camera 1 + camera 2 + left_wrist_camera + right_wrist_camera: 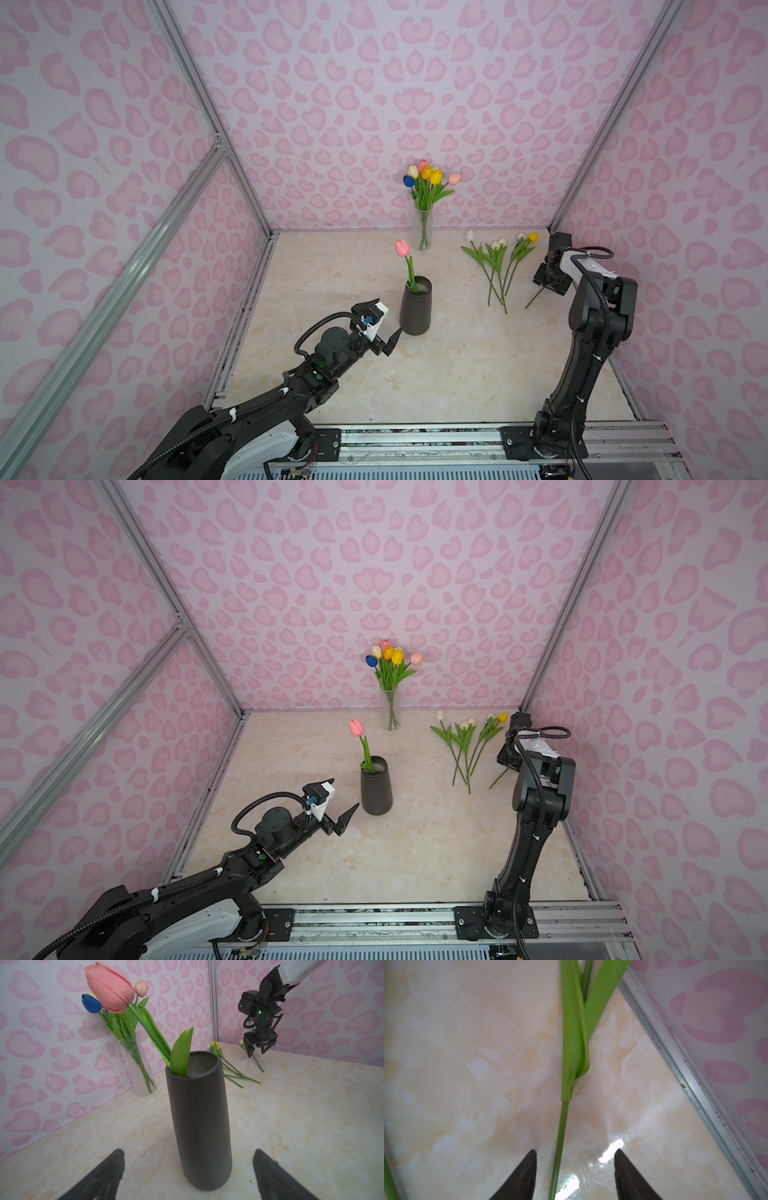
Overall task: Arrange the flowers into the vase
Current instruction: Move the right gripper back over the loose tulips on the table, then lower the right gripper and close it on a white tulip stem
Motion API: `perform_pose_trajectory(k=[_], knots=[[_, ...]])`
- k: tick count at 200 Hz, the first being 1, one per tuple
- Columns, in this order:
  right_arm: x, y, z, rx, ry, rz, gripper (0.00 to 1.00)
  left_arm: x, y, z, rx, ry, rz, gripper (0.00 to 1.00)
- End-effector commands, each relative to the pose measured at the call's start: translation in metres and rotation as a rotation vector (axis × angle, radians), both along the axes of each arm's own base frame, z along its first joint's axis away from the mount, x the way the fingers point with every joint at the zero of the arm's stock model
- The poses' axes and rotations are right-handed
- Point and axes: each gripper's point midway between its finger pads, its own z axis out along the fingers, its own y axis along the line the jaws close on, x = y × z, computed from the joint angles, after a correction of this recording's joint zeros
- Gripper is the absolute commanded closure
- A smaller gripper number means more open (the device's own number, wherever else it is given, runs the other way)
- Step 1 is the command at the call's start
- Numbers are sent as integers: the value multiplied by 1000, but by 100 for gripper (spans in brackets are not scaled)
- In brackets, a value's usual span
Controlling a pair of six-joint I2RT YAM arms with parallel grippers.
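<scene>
Green and thin, the stem [560,1136] of one loose flower lies on the table [467,1064] at the bottom centre of the right wrist view. It sits between the parted jaws of the right gripper [575,1150], nearer one finger and not yet pinched. I would centre on it, sink low, then close gently below the leaf. Other flowers [494,266] lie right of centre in a top view. The dark vase [415,307], mid-frame, holds one pink tulip [402,247]. The left gripper [345,792] hangs beside it, spread wide and empty. A glass vase [423,232] stands behind.
</scene>
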Motion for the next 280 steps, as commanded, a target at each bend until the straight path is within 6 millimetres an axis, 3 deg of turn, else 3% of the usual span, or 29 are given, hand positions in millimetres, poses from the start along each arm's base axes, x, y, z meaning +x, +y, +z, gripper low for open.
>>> perform_pose_trajectory(k=[1, 25, 52, 78, 88, 121, 162, 194, 280], knots=[[-1, 5, -14, 34, 34, 15, 48, 0, -2, 13, -23, -35, -10, 3], [-2, 13, -25, 75, 41, 25, 64, 0, -2, 14, -23, -40, -11, 3], [-4, 23, -24, 78, -2, 42, 80, 0, -1, 15, -25, -43, -5, 3], [3, 33, -13, 91, -72, 83, 88, 0, -1, 15, -24, -42, -7, 3], [-4, 40, -19, 94, -61, 104, 90, -1, -2, 15, -26, -43, -10, 3], [3, 63, -3, -3, -67, 212, 98, -3, 1, 20, -38, -53, -10, 3], [4, 87, -10, -26, -41, 284, 100, -2, 0, 19, -39, -49, -8, 3], [-4, 88, -6, -42, -47, 281, 100, -1, 0, 17, -38, -49, -5, 3], [-11, 88, 46, -67, -203, 257, 100, -4, 8, 27, -71, -79, 22, 3]])
